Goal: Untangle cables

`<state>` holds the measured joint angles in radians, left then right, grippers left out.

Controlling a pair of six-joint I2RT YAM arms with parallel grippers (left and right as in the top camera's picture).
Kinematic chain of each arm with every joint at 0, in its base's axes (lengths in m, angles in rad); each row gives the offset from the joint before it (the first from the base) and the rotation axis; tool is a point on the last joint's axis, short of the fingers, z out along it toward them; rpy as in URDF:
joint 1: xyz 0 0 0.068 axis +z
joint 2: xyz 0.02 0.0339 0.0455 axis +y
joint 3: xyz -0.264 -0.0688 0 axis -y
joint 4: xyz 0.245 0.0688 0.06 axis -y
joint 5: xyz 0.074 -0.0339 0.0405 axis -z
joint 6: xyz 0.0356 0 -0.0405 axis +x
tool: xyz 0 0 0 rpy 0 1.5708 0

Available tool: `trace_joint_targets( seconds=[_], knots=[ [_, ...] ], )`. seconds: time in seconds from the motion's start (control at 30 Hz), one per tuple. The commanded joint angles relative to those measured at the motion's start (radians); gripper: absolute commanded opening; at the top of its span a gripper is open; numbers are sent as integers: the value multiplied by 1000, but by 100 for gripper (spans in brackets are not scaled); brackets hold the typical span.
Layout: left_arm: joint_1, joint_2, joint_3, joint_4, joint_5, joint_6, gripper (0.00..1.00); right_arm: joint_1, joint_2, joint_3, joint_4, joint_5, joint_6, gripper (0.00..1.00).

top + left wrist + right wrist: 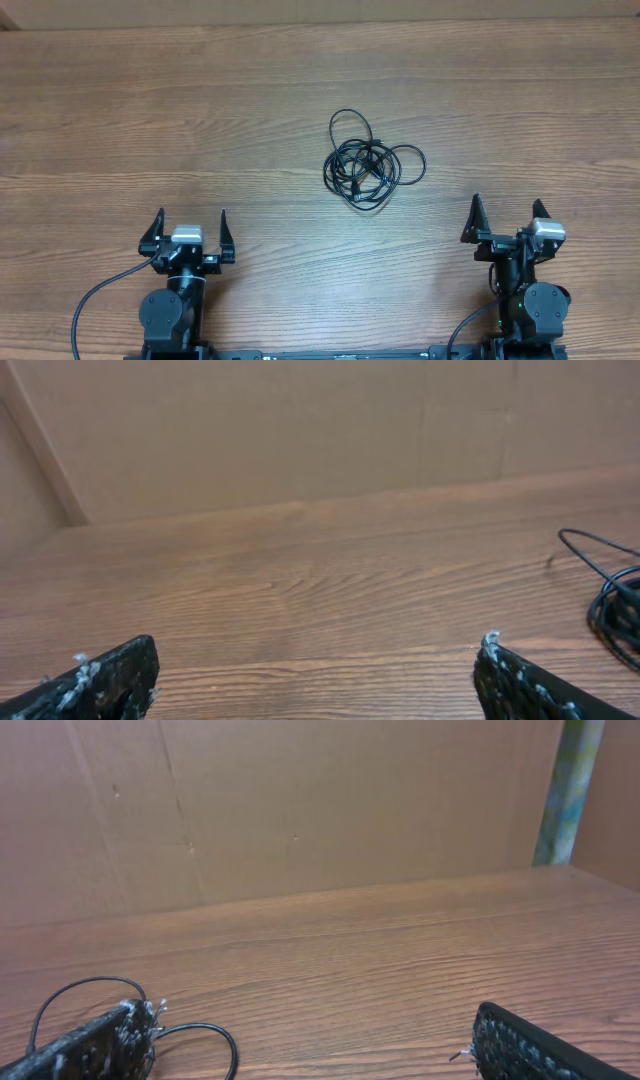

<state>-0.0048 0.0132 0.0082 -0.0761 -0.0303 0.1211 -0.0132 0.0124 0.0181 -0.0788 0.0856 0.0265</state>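
Wood table [100, 120] | cables [368, 165] ctr | L tool [191, 216], R tool [508, 204] back, jaws wide

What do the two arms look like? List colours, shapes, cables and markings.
The left arm and right arm are black with rounded joint housings. The left gripper and right gripper each carry a light grey block and two pointed black fingers, their tips flecked with whitish scuffs. A thick black cable curves from each base. A small green light shows on the right arm.
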Motion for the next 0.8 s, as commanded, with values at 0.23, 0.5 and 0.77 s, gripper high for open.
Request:
trace_joint_targets(
  seconds=[0.23,0.5,0.77],
  knots=[
    [5,-8,-3,46,93,21,100,-4,-8,-10,3,-1,-1,100],
    [5,-8,31,182,290,-27,99,-4,-8,-10,21,11,-2,100],
    [5,-8,210,92,406,-93,99,-3,-8,3,314,-151,2,100]
  ],
)
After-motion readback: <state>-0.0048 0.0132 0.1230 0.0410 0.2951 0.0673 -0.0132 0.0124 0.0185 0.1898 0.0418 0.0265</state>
